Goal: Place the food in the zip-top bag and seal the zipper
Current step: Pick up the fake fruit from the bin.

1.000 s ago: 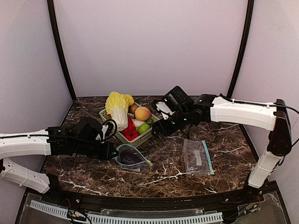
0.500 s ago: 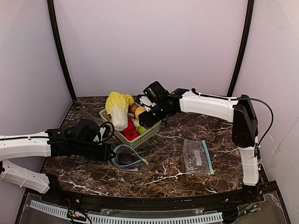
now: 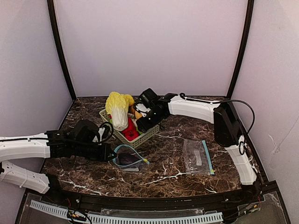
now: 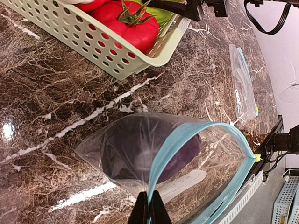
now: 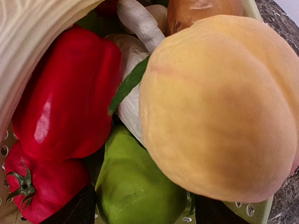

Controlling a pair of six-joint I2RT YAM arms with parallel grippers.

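The clear zip-top bag [image 3: 129, 157] with a teal zipper lies open on the table, the dark purple eggplant [image 4: 140, 150] inside it. My left gripper [image 4: 149, 211] is shut on the bag's teal rim [image 3: 112, 152] and holds the mouth open. My right gripper [image 3: 145, 122] is down in the basket, open. In the right wrist view its fingers [image 5: 70, 212] stand on either side of the small green fruit [image 5: 140, 184], with the orange-yellow peach [image 5: 219, 102] just above and touching it.
The perforated pale basket [image 3: 110, 122] also holds a pale cabbage [image 3: 117, 108], a red pepper [image 5: 70, 102] and a red tomato [image 4: 126, 23]. A second, flat zip-top bag [image 3: 197, 156] lies to the right. Pale walls close in the table.
My right arm has swung left from beside the basket and gone down into it over the peach and green fruit. The left gripper and bag have stayed put.
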